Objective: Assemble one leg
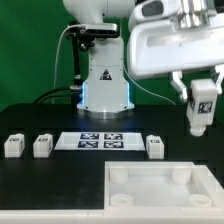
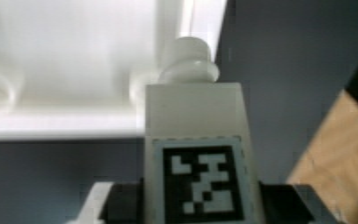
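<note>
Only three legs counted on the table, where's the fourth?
Exterior view's right: the leg is held aloft in the fingers, over the far right corner of the white top.

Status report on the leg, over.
Gripper shut on leg. Leg aloft, upright, not yet in top. Nothing seen between them.

No words, brands or numbers can be read. Black-and-white square marker tags point(image 2: 202, 180), coded patterns only, stand on the leg point(image 2: 194, 108) and the marker board point(image 1: 100, 140).
</note>
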Robot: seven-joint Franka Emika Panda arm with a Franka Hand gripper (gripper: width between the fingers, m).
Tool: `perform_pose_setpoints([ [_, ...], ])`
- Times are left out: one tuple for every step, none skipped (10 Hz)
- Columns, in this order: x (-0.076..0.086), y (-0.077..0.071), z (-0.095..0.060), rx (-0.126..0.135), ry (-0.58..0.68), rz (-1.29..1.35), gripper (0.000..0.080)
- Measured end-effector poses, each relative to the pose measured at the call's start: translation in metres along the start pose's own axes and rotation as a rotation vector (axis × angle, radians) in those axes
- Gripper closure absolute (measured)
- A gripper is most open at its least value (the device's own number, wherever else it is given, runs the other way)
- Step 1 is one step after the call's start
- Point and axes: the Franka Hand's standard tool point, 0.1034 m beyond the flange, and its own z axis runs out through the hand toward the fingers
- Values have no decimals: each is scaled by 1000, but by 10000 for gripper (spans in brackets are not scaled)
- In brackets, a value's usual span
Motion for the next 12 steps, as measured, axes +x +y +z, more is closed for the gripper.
perform_pose_setpoints([
  [5,-2,-2,-3,126,-7,508],
  [-4,-1,4,-5,147,-8,508],
  [-4,-1,5,-5,132,-7,508],
  [-5,0,7,-6,139,-10,508],
  [-22,5,20,-15,151,-35,508],
  [-39,17,47,-26,69,-76,508],
  [-15,28,50,-39,103,-98,508],
  [-7,40,57,-44,117,-102,508],
  [-4,43,66,-36,104,-94,508],
  [-1,35,66,-24,100,-74,508],
  [-2,35,66,-24,100,-84,508],
  [-3,37,67,-26,99,-83,508],
])
